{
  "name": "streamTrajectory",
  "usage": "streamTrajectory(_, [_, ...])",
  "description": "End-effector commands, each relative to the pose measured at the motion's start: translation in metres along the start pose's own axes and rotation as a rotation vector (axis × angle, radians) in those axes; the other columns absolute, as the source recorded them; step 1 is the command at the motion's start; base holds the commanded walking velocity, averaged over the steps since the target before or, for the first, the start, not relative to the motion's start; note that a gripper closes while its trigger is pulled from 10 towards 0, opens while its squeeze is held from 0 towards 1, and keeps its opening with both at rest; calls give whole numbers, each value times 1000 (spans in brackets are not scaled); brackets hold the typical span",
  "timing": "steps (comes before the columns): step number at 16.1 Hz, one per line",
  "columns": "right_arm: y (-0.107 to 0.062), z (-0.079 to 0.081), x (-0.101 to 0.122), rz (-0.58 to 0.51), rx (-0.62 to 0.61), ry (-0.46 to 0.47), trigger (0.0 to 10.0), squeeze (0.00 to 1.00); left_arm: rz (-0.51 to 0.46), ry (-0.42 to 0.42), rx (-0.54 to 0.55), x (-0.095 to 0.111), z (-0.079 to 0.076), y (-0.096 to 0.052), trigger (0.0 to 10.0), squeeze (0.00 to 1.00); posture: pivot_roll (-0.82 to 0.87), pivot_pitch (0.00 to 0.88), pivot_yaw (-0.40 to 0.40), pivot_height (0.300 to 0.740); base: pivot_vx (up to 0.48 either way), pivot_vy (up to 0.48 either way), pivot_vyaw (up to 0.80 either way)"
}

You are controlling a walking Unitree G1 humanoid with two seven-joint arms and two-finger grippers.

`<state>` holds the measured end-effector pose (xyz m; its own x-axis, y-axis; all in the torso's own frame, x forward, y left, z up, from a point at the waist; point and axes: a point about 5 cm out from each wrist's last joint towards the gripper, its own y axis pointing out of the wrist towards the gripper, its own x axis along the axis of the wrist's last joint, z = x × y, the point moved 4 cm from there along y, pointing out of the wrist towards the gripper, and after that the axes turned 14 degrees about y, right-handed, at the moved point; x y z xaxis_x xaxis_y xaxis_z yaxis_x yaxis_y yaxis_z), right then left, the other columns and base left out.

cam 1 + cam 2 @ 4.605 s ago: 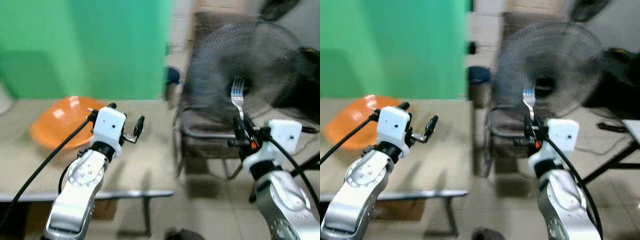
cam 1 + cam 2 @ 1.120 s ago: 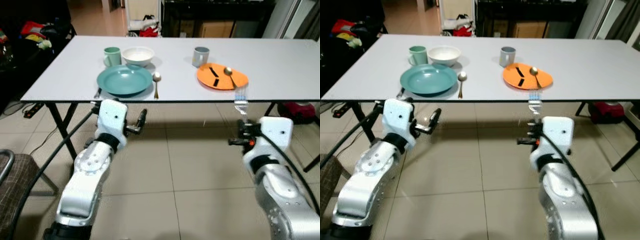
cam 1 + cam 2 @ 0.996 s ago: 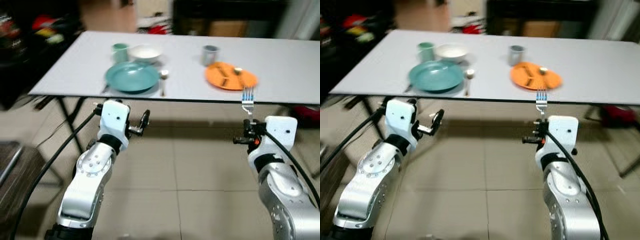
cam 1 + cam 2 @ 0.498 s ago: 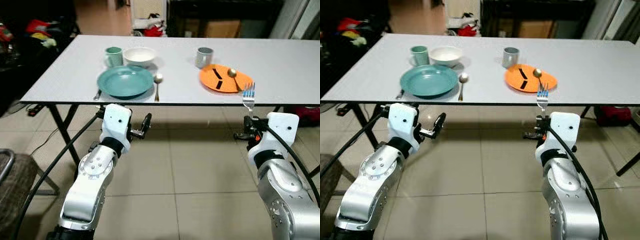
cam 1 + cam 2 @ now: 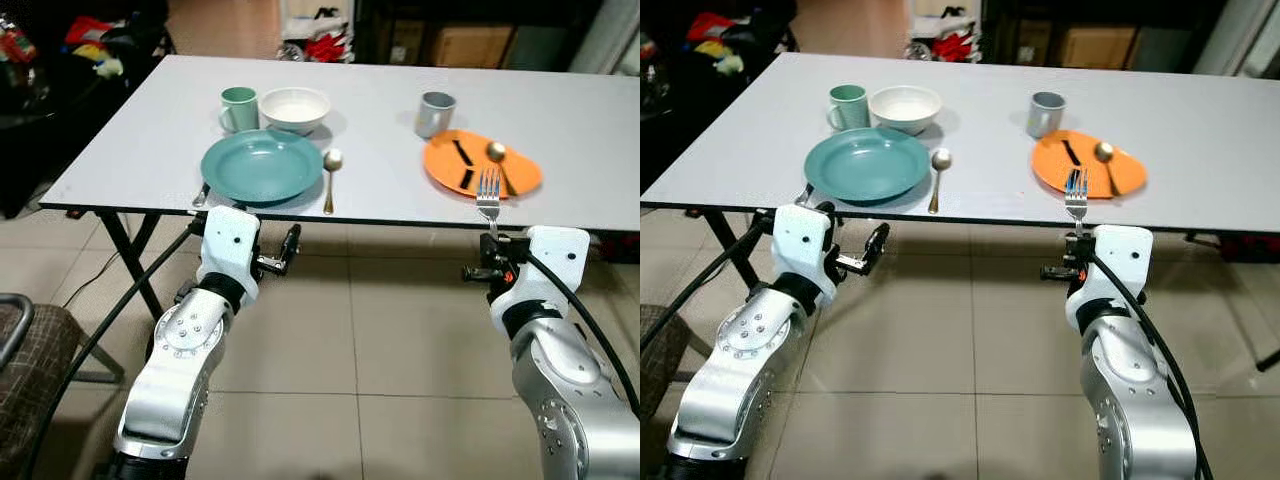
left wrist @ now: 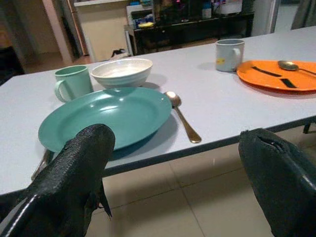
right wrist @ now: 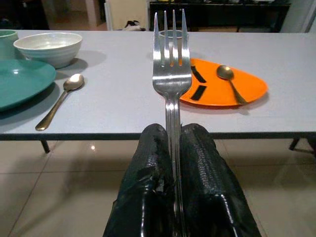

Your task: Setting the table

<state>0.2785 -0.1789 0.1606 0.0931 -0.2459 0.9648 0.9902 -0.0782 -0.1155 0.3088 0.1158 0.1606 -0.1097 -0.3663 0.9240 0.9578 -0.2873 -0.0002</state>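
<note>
The right gripper pinches a fork by its handle, tines up, held just short of the near edge of the white table and in front of the orange plate. The left gripper has its fingers spread wide and holds nothing, above table height just short of the near table edge in front of the teal plate.

Bare tabletop lies to the right of the orange plate and between the two plates — open tiled floor lies on the near side of the table.

On the table: two plates, two mugs — a green mug and a grey mug — one white bowl, and two spoons, one spoon right of the teal plate and one on the orange plate.
</note>
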Motion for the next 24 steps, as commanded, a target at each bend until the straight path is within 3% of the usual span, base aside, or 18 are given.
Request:
streamTrajectory(1, [0, 2, 1, 2, 10, 10, 10000, 0, -12, 8, -4, 3, 1, 2, 10000, 0, -9, 0, -15, 740, 360, 0, 0])
streamTrajectory(17, [5, 13, -3, 24, 64, 11, 10000, 0, -37, 11, -7, 6, 2, 3, 10000, 0, 6, 0, -31, 740, 359, 0, 0])
streamTrajectory(24, [5, 15, -7, 57, 58, 59, 10000, 0, -42, 20, -56, 6, -3, 3, 10000, 0, 1, 0, -19, 740, 359, 0, 0])
